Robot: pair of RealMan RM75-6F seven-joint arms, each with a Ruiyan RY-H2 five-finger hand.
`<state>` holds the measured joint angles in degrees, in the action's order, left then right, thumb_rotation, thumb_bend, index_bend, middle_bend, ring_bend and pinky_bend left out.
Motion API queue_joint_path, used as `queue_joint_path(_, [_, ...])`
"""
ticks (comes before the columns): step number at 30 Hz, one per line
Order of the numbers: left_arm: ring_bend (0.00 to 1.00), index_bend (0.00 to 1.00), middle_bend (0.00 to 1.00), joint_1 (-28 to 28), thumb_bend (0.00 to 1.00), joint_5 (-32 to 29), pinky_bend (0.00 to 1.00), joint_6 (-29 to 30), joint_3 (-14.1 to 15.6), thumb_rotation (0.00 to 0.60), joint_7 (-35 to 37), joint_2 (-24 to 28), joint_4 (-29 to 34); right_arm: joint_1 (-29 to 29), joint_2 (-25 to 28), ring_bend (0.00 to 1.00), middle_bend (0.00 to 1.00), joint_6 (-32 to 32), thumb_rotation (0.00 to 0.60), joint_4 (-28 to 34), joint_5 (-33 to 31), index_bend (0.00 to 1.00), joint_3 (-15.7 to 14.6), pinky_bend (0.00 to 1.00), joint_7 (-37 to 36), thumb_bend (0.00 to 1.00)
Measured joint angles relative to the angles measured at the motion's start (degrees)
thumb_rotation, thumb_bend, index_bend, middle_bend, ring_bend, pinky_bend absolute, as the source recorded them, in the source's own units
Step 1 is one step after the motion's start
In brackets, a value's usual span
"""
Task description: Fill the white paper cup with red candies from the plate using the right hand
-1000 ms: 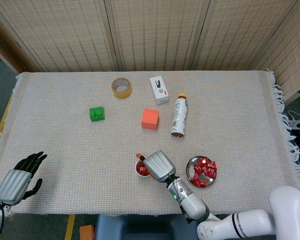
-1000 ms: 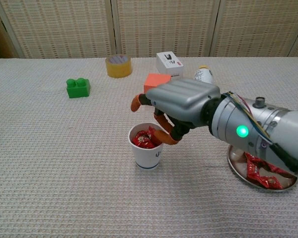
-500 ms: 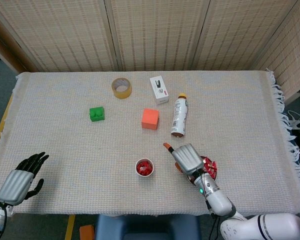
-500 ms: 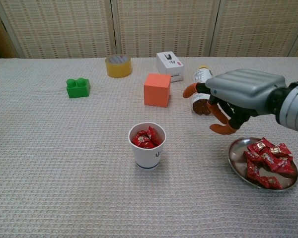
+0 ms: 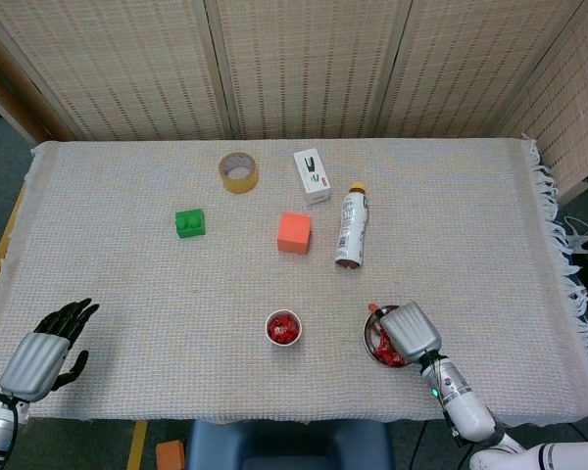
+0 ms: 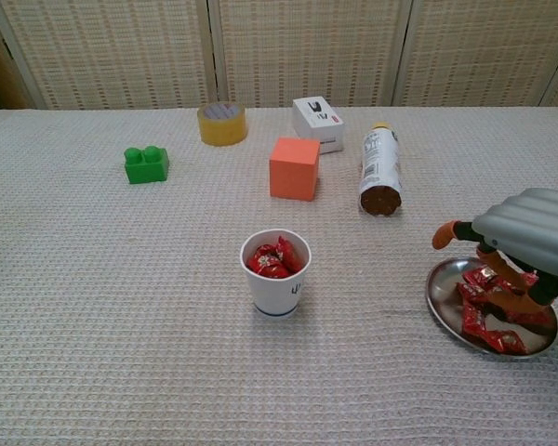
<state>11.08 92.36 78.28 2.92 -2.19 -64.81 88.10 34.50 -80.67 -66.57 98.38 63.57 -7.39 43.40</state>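
The white paper cup (image 5: 283,328) (image 6: 275,271) stands near the table's front edge with several red candies inside. To its right is the round metal plate (image 5: 368,333) (image 6: 440,299) with red candies (image 5: 383,347) (image 6: 486,321). My right hand (image 5: 410,333) (image 6: 527,243) hovers over the plate, palm down. Its fingers curve down onto the candies and one finger sticks out toward the cup. No candy is lifted. My left hand (image 5: 44,354) hovers at the table's front left corner, fingers spread, holding nothing.
Behind the cup are an orange cube (image 6: 294,168), a lying bottle (image 6: 378,170), a white box (image 6: 317,124), a tape roll (image 6: 222,123) and a green block (image 6: 146,164). The table's front edge lies close to the plate.
My right hand has moved from above the cup rightward to the plate and lowered onto the candies. The cup holds the same candies. The left hand barely shifted.
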Motion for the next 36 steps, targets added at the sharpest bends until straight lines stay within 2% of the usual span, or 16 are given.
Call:
queue_joint_path(7, [0.06,0.01,0.0,0.11,0.5,-0.03,0.18,-0.29,0.04,0.6,-0.28,-0.19,-0.08,-1.28,0.24,0.61,0.68,1.64,0.6,-2.37,1.16,0.32,-0.01,1.0,-2.34,0.26])
queue_joint_path(18, [0.06,0.02,0.0,0.23,0.5,-0.45,0.18,-0.6,-0.06,0.6,-0.34,-0.17,-0.09,-1.88,-2.69,0.63,0.68,4.2,0.6,-6.07,1.31,0.35,1.39,1.0,-2.05,0.26])
queue_joint_path(28, [0.06,0.02,0.0,0.1,0.5,-0.26,0.18,-0.17,-0.04,0.6,-0.01,-0.11,-0.19,-2.36,-4.41,0.65,0.68,5.3,0.6,-8.07,0.7,0.43,2.54,1.0,-1.53,0.26])
queue_joint_path(36, [0.06,0.02,0.0,0.1,0.5,-0.43,0.18,-0.2,-0.1,0.6,0.09,-0.08,-0.25,-2.78,-5.3,0.68,0.68,5.45,0.6,-9.26,0.74,0.53,3.33,1.0,-1.19,0.25])
